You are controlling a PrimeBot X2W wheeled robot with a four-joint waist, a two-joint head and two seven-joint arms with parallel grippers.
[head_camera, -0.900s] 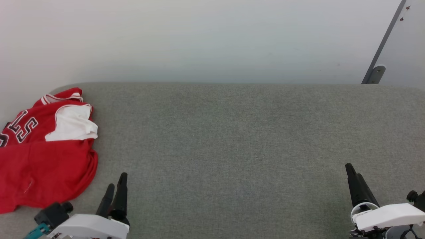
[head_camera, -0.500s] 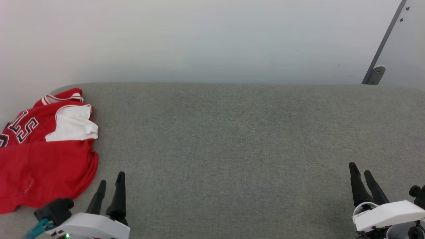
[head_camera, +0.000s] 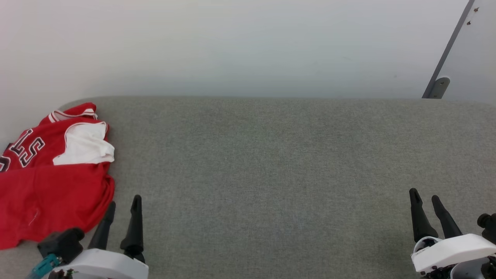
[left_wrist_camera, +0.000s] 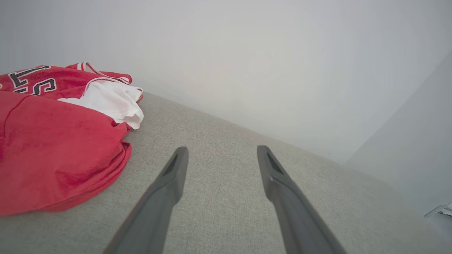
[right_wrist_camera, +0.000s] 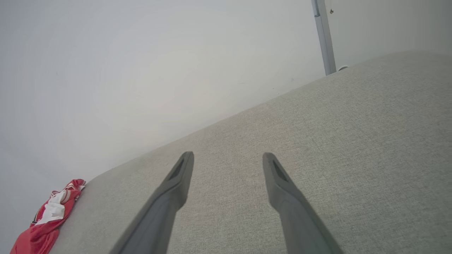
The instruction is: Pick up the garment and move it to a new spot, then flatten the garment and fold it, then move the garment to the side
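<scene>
- Red garment (head_camera: 50,193): a jersey shirt, crumpled in a loose heap at the far left end of the grey fabric surface (head_camera: 271,166), against the pale wall (head_camera: 232,46). Part of it runs off the head view's left edge.
- Detail: one white sleeve (head_camera: 87,149) lies folded over the top of the heap, with black white-edged lettering (head_camera: 27,149) beside it and striped trim at the far end.
- Long axis: the heap runs roughly near to far along the left edge of the surface, with the plain red body nearest the robot.
- Left gripper (head_camera: 124,200): fingers spread wide, nothing between them, well above bare fabric. The garment's near red edge lies just beside its left finger, to the left and slightly ahead.
- Right gripper (head_camera: 424,194): fingers likewise spread and empty, at the lower right, well apart from the garment with the whole bare surface between.
- Judgement: the left arm is plainly the nearer. A pickup likely calls for it to swing left onto the red body, and the right would have to cross the full width to help.
</scene>
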